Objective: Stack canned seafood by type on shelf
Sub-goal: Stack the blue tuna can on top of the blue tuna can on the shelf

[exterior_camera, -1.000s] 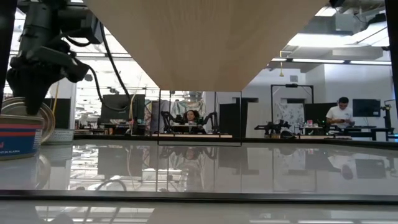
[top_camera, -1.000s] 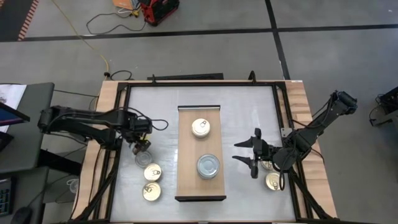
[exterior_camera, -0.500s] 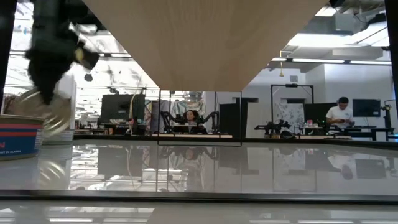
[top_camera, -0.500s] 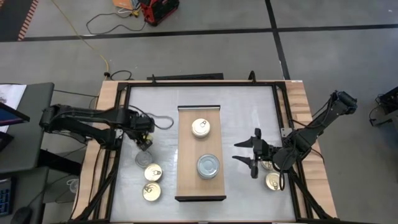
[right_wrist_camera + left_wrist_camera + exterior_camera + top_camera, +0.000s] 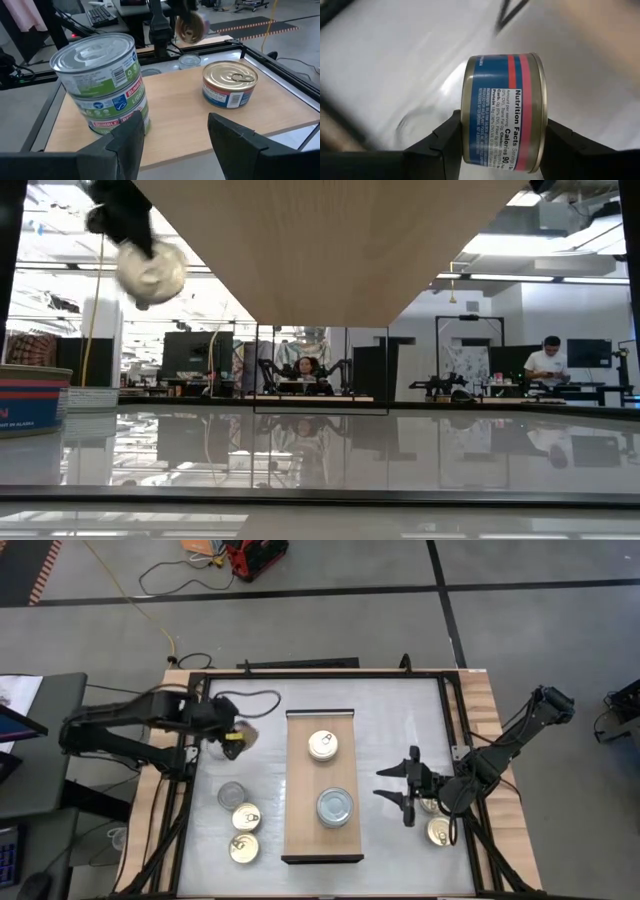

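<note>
Left arm's reaching in from my left side, elbow bent, wrist lifted well clear of the table. Left gripper (image 5: 238, 737) sits high, just off the board's left edge near its far end; in the low view (image 5: 128, 220) it hangs at the top of frame. Fingers (image 5: 442, 145) clamped on a tin's (image 5: 504, 111) two flat ends, tin held on its side. Right arm's folded in from the right edge, wrist high. Right gripper (image 5: 403, 785) points at the board's right side, fingers (image 5: 127, 137) spread, gripping nothing.
</note>
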Action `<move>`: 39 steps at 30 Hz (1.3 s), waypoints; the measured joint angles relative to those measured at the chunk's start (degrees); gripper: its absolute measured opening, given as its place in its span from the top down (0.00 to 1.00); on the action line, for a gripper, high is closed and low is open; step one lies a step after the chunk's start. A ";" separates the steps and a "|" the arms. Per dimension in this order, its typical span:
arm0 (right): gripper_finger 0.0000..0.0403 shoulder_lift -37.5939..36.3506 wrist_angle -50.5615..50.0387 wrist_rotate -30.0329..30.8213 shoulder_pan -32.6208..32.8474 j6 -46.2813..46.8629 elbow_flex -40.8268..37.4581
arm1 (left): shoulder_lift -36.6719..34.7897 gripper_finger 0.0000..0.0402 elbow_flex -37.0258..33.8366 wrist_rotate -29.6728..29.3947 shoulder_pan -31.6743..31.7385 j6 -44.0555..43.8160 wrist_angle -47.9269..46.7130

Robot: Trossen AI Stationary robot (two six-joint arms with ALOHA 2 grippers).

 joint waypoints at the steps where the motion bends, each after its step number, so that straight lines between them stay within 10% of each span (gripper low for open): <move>1: 0.39 0.00 0.21 0.00 -0.18 0.01 0.00 | 0.03 0.53 0.94 0.32 0.03 0.72 2.00; 17: 0.39 -1.13 1.08 -4.51 -6.22 -0.73 0.00 | 4.73 0.51 3.33 24.60 7.64 6.74 32.99; 39: 0.39 -2.86 1.12 -8.92 -10.94 -2.18 0.00 | 22.39 0.51 3.33 32.27 10.23 0.19 50.30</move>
